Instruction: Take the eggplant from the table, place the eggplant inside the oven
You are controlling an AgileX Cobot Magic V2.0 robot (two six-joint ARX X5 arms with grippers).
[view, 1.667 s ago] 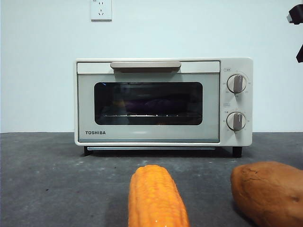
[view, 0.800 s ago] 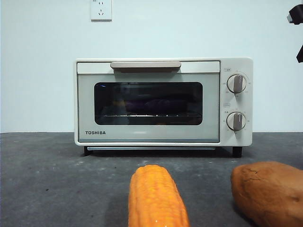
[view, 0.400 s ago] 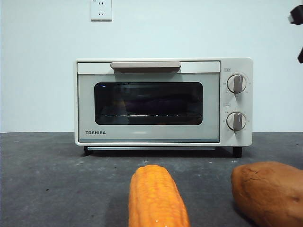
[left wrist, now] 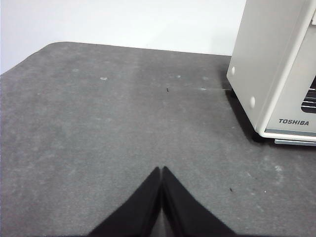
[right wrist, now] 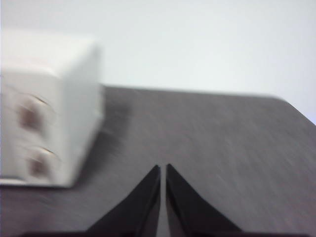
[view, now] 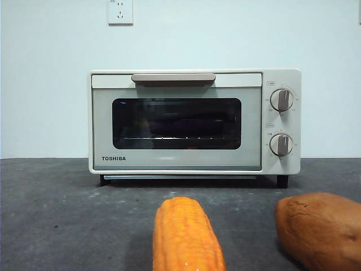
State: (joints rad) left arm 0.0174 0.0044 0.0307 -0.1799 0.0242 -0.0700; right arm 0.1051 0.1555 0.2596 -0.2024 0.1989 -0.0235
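Note:
The cream-white oven (view: 176, 162) stands at the back of the table (view: 51, 214) with its door closed. Behind the dark glass, a dim purplish shape on the wire rack looks like the eggplant (view: 193, 124). My left gripper (left wrist: 161, 169) hovers shut and empty over bare table (left wrist: 98, 123), beside the oven's (left wrist: 276, 59) left side. Off the knob side of the oven (right wrist: 49, 98), the right gripper (right wrist: 163, 167) is shut and empty above the table (right wrist: 222, 148), in a blurred view. Neither arm appears in the front view.
An orange corn cob (view: 186, 237) lies at the front centre, and a brown sweet potato (view: 318, 228) sits at the front right. A wall socket (view: 120, 11) is on the wall above the oven.
The black arm tip at the top right corner of the front view has moved out of the picture. The oven, corn and sweet potato have not moved.

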